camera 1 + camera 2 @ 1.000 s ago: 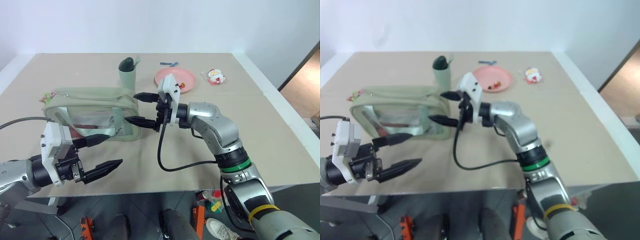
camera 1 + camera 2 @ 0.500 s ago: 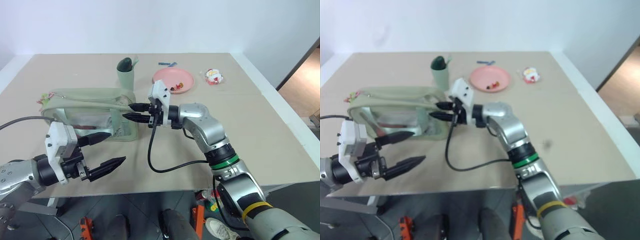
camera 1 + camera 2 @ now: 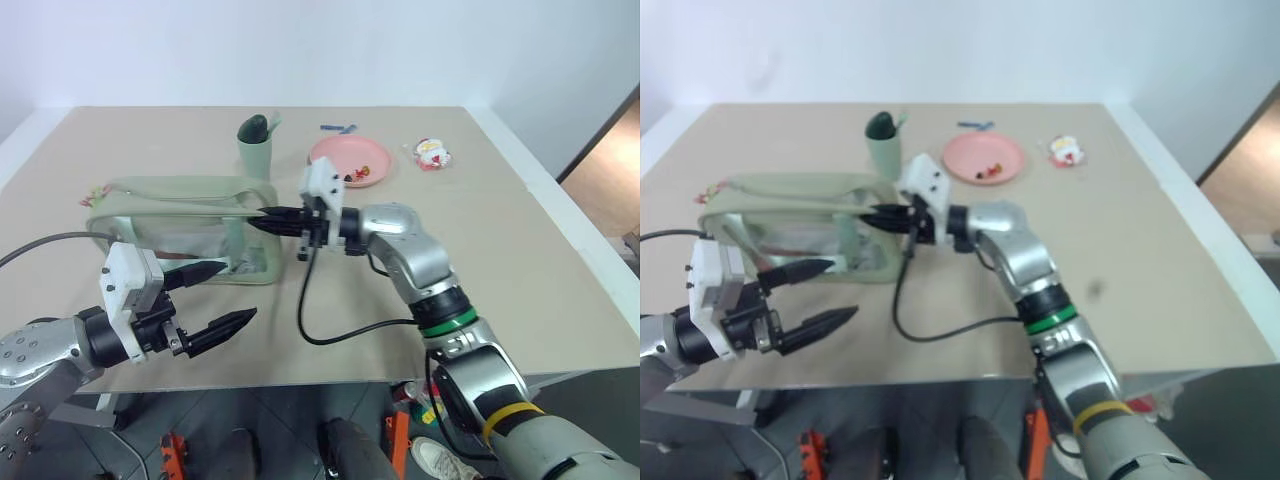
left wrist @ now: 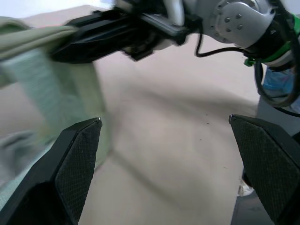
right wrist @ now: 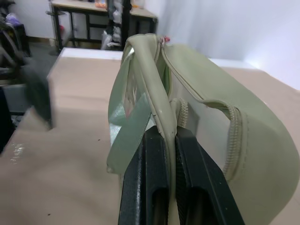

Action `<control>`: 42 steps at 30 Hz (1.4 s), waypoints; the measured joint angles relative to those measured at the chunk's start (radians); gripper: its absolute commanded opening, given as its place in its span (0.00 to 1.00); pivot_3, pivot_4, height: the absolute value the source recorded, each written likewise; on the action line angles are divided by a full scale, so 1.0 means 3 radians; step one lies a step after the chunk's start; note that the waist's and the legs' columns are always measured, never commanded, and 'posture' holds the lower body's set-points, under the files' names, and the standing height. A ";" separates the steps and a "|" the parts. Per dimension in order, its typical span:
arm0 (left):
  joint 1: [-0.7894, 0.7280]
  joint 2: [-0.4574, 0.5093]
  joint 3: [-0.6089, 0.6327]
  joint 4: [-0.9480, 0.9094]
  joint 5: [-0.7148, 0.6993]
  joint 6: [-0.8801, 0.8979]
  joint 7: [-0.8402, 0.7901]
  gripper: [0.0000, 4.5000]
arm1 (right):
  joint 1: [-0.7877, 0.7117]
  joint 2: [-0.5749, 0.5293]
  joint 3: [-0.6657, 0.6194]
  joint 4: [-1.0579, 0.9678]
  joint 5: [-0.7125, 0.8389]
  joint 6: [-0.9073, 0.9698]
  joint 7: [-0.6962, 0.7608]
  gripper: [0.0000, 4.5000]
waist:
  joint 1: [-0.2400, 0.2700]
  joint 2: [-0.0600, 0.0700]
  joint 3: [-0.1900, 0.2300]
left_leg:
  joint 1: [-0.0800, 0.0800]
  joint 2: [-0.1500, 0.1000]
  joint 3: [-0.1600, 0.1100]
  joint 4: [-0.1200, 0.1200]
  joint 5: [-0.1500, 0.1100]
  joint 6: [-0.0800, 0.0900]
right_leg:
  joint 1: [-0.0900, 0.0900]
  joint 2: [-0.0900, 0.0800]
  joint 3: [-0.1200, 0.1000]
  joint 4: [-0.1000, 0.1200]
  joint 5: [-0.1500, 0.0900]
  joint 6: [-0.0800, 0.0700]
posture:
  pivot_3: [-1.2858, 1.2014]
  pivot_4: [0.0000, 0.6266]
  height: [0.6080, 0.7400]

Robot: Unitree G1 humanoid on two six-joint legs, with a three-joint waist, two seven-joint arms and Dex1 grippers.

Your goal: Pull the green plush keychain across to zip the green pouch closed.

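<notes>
- The green pouch (image 3: 185, 228) stands upright on the tan table (image 3: 520, 260), on the robot's left half; one pouch only. Its contents behind the clear side are a dark reddish blur, too unclear to name.
- The green plush keychain (image 3: 93, 194) is hard to make out: a small greenish bit with a touch of pink at the pouch's far-left end, well apart from both grippers.
- The right gripper (image 5: 165, 140) has its two black fingers pressed together on the edge of the pouch at its right end, where the sage strap handle (image 5: 236, 136) and zip meet; the fabric fold runs between the fingertips, so what exactly they pinch beneath it is hidden.
- The left gripper (image 3: 215, 298) hovers in front of the pouch's near side, fingers wide apart, touching nothing.
- Behind the pouch stands one sage-green cup (image 3: 254, 150) with a dark item inside.
- One pink plate (image 3: 349, 156) holds small red and dark bits, too small to count.
- One small red-and-white packet (image 3: 431, 153) lies to its right, and a blue item (image 3: 338, 128) sits near the far edge.
</notes>
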 measured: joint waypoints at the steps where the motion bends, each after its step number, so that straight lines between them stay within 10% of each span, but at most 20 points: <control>1: -0.0009 0.0000 0.0000 0.0013 0.0001 0.0000 0.0009 1.00 | 0.0049 -0.0113 -0.0060 -0.0086 0.0047 0.0000 0.0064 0.01 | 0.0003 0.0000 0.0000 | -0.0001 -0.0003 0.0001 0.0000 0.0000 0.0000 | 0.0000 -0.0004 0.0001 0.0000 -0.0001 0.0002 | 0.52 0.24 1.00; 12: -0.0017 -0.0001 -0.0003 0.0023 0.0055 0.0000 0.0008 1.00 | 0.0626 -0.1385 -0.0792 -0.0236 0.0161 -0.0213 0.0391 0.01 | -0.0013 0.0002 0.0002 | 0.0005 -0.0015 0.0007 0.0001 0.0000 0.0000 | 0.0002 -0.0015 0.0006 -0.0001 -0.0003 0.0008 | 0.52 0.24 1.00; 42: -0.0315 0.0009 -0.0144 0.0203 0.0206 -0.0007 -0.0069 1.00 | 0.1388 -0.1259 -0.1164 -0.0866 0.0361 -0.0347 -0.0252 0.01 | -0.0018 0.0003 0.0002 | 0.0008 -0.0008 0.0008 0.0005 0.0000 0.0000 | 0.0003 -0.0003 0.0015 0.0000 0.0004 0.0011 | 0.52 0.24 1.00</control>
